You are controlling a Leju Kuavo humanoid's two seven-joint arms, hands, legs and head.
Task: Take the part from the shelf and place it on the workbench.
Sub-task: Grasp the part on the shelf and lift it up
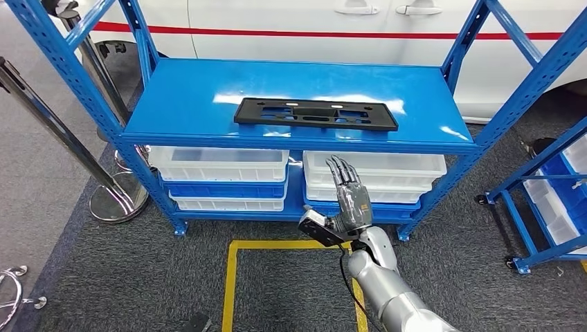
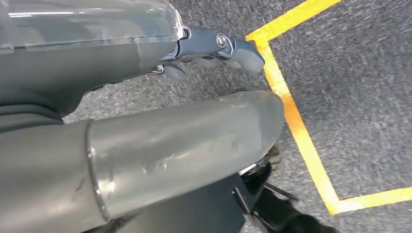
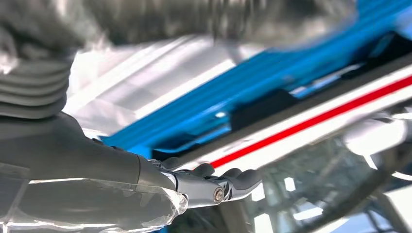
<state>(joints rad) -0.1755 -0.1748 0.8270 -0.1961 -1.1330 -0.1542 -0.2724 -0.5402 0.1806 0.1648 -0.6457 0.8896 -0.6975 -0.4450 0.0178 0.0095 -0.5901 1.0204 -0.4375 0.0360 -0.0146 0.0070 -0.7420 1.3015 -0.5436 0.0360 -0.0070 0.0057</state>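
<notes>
From the head view we see a blue shelf standing ahead of us, with a flat black part lying on its top deck, towards the near edge and a little right of the middle. Nothing touches the part. Under the deck sit white bins stacked on blue ones, left and right. Our right hand is raised in front of the lower right bins, below and nearer than the part and well apart from it; its fingers are straight, lying close side by side and pointing up and away, and it holds nothing. Behind the shelf we see a white car with a red stripe. To the left stands a metal post on a round base, and a second blue rack with bins stands at the far right. Yellow tape marks a rectangle on the grey carpet just in front of the shelf.

In the left wrist view our left hand hangs over the carpet beside the yellow tape. Its fingers reach out together, only slightly bent, with nothing in them.

In the right wrist view, which is blurred, we see our right hand with the fingers stretched out and bare. Beyond them run the blue shelf and the car's red stripe. We cannot make out the part clearly here.
</notes>
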